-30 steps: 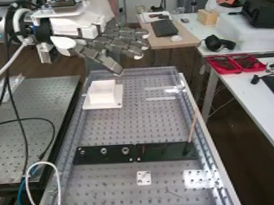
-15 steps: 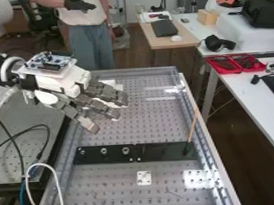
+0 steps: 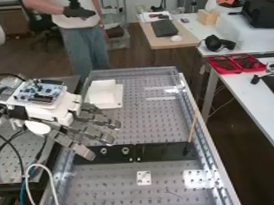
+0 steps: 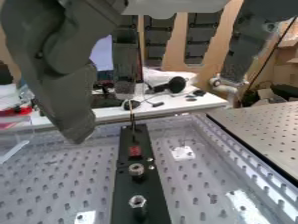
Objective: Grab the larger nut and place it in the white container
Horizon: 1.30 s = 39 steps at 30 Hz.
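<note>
From where I'm standing, the larger nut (image 4: 138, 201) is the thing to look at: a small, silvery piece sitting on the flat black bar (image 3: 164, 151) that lies across the perforated metal counter (image 3: 113, 194). The wrist view looks along the bar and shows the nut best, with a bright, pale top, an angular-looking rim and a round opening in the middle. The metal picks up the light on top, and right under it there's a much darker patch; whether that is a support or a reflection I can't tell. From high up it's just a little pale ring against the black.

The bearing (image 3: 125, 151) stands beside it on the same bar, also shiny and ring-shaped, with a gap between the two.

The hand (image 3: 94, 132) is released, its dark grey fingers extended and spread, with nothing in its grasp. It slants down toward the bar, and the tip of its thumb (image 3: 85, 152) is near the larger nut but apart from it, over the neighbouring stretch of bar.

The white container (image 3: 102, 91), plain and boxy, stands on a white base farther along the counter, beyond the fingers. The nut is outside it, well apart.
</note>
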Tool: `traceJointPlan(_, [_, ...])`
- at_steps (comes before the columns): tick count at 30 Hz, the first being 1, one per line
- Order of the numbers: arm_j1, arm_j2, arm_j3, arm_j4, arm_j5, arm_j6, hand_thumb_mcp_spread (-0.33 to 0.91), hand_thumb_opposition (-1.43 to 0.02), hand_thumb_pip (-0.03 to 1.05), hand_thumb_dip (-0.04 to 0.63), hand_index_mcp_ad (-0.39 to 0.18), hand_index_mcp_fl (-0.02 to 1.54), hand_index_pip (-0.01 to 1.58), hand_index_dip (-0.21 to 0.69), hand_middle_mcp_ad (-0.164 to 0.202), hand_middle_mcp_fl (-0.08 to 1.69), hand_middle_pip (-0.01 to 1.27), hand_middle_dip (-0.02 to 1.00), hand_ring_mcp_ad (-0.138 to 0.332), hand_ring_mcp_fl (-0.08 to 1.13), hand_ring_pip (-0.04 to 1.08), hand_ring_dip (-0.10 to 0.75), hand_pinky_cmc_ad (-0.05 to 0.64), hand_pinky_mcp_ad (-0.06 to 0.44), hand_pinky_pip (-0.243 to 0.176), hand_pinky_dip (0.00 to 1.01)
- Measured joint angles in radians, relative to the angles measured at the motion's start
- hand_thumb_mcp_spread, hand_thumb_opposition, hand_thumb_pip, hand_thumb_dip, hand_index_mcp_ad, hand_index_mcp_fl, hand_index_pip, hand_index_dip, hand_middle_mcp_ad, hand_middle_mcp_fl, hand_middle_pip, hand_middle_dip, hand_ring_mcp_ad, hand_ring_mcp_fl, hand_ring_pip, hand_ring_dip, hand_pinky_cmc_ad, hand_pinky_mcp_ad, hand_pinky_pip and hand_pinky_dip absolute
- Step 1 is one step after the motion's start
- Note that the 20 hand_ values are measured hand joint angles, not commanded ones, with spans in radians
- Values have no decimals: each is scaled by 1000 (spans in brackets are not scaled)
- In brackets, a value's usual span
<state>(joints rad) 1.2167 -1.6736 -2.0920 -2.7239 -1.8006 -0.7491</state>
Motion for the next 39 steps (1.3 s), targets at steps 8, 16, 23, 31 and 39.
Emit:
traceJointPlan(8, [-38,-72,37,26,-86,-19,323,-852,716,206,-124,17,1285,-9,-12,2,133,188,136,12,87,119,363,328,-91,450])
traceJointPlan(16, [-70,-153,81,53,-154,-39,374,-866,682,206,-154,12,1391,98,-12,2,134,202,129,12,89,119,365,309,-91,393])
traceJointPlan(23, [-103,-194,88,117,-198,-35,387,-866,677,220,-154,14,1440,155,-12,2,134,204,126,12,89,119,361,309,-91,346])
traceJointPlan(31, [-110,-223,84,163,-221,-12,389,-864,677,220,-161,16,1513,188,-14,2,134,206,126,12,89,119,365,311,-91,328])
traceJointPlan(39, [-104,-251,74,194,-230,13,389,-864,677,220,-161,14,1527,187,-14,2,134,206,126,10,89,119,365,311,-91,328])
